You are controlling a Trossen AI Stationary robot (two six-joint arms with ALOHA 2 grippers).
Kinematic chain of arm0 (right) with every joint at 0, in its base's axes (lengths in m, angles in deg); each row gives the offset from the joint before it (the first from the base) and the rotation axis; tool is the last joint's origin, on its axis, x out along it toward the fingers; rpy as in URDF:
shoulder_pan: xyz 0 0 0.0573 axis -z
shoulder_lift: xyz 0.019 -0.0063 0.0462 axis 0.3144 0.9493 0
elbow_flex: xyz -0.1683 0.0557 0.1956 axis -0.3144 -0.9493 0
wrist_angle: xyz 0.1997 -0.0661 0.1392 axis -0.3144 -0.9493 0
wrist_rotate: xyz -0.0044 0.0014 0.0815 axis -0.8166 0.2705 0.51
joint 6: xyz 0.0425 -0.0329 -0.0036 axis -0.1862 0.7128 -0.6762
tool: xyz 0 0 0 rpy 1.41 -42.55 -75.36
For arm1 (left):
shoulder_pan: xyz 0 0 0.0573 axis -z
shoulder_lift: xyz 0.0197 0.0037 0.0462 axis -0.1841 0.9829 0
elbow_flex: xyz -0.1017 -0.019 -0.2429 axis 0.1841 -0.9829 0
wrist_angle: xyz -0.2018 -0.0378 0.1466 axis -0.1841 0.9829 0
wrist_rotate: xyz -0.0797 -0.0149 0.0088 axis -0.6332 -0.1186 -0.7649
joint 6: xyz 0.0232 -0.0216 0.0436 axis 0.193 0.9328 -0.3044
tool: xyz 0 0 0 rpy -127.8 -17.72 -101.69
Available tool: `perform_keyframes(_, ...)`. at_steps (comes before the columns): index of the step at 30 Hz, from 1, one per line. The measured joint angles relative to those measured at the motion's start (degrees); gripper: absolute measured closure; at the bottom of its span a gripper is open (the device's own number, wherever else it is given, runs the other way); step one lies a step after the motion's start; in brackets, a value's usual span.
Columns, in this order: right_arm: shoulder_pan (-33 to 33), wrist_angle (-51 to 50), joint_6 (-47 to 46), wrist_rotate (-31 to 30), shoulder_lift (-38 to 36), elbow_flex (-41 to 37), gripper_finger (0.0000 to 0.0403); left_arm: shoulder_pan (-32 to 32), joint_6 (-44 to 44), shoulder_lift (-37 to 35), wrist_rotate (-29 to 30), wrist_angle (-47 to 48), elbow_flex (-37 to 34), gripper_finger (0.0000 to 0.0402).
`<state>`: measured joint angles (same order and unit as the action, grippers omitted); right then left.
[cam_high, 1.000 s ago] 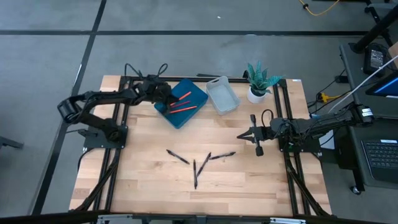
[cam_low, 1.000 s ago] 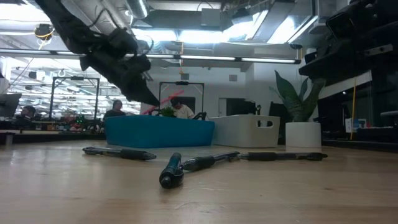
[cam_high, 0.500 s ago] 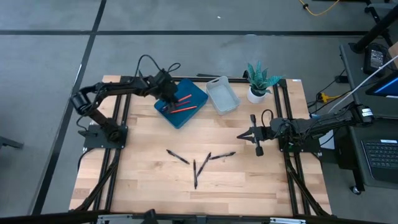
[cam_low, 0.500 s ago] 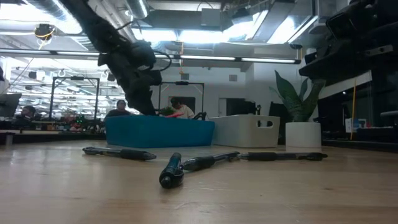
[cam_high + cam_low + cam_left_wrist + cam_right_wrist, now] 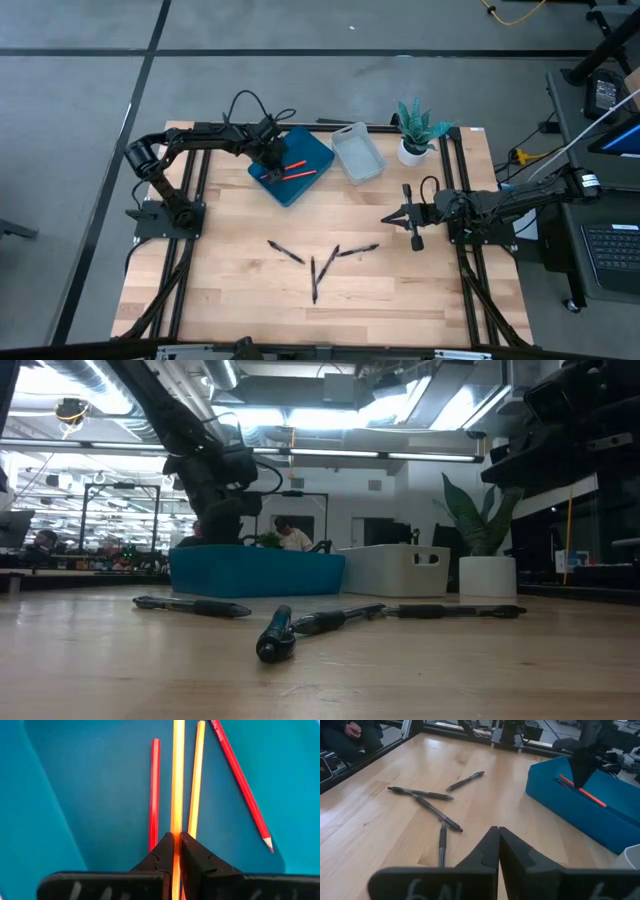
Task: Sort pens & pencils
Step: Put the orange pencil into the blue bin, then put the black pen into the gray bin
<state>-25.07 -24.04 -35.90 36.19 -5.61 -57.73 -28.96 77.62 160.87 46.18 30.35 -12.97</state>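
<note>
Four black pens (image 5: 318, 262) lie loose on the wooden table (image 5: 230, 290) in the high view, fanned out just below the middle of the frame. Above them, left of centre, the blue bin (image 5: 292, 164) holds the red and orange pencils (image 5: 296, 170); the left gripper (image 5: 268, 166) is down inside the bin's left part. A grey bin (image 5: 358, 154) and a potted plant (image 5: 417, 130) stand to the right of it. Over the table, right of centre, the right gripper (image 5: 386, 219) hangs apart from everything, fingers pressed together on nothing.

Low view: the pens (image 5: 300, 622) cross the foreground, the blue bin (image 5: 256, 572) sits behind them at left of centre, and the left arm (image 5: 205, 470) reaches down into it.

Left wrist view: the left gripper (image 5: 176, 845) is clamped on an orange pencil (image 5: 177, 775) (three more pencils lie on the bin floor, one close on either side of it and a red one slanting across the upper right).

Right wrist view: the closed right gripper (image 5: 496, 836) points toward the pens (image 5: 432, 805) at centre left, with the blue bin (image 5: 580, 812) at the right.
</note>
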Motion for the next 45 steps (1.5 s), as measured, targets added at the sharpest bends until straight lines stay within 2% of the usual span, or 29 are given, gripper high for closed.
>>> perform_keyframes(4,0.0,0.0,0.0,0.0,0.0,0.0,0.0391,0.0,0.1,0.1,0.0,-0.2,0.0,0.0387)
perform_keyframes(13,0.0,0.0,0.2,0.0,0.0,0.0,0.0391,0.0,0.3,0.1,2.0,-1.3,0.0,0.0343)
perform_keyframes(17,0.0,0.0,0.2,0.0,0.0,0.0,0.0391,0.0,0.3,0.1,2.0,-1.3,0.0,0.0336)
perform_keyframes(22,0.0,0.6,0.3,-0.1,0.0,0.0,0.0391,0.0,0.5,-0.9,-1.7,-1.1,0.0,0.0340)
perform_keyframes(28,0.0,3.7,0.3,-5.7,0.0,0.0,0.0391,1.9,-1.4,-8.6,-7.7,-1.7,1.0,0.0336)
perform_keyframes(32,0.0,7.3,0.2,-5.4,0.0,0.0,0.0391,5.0,-4.0,-15.9,-8.3,-3.0,-0.3,0.0335)
perform_keyframes(37,0.0,9.8,0.3,-1.6,0.0,0.0,0.0391,10.7,-4.0,-25.0,-8.0,-13.0,-7.3,0.0335)
perform_keyframes(40,-0.1,10.9,-1.1,-1.4,0.0,0.0,0.0391,14.3,-4.0,-29.2,-8.0,-17.9,-12.5,0.0335)
perform_keyframes(45,-0.1,10.9,-1.5,-1.4,0.0,0.1,0.0391,20.5,-2.0,-33.2,-8.1,-19.1,-18.8,0.0335)
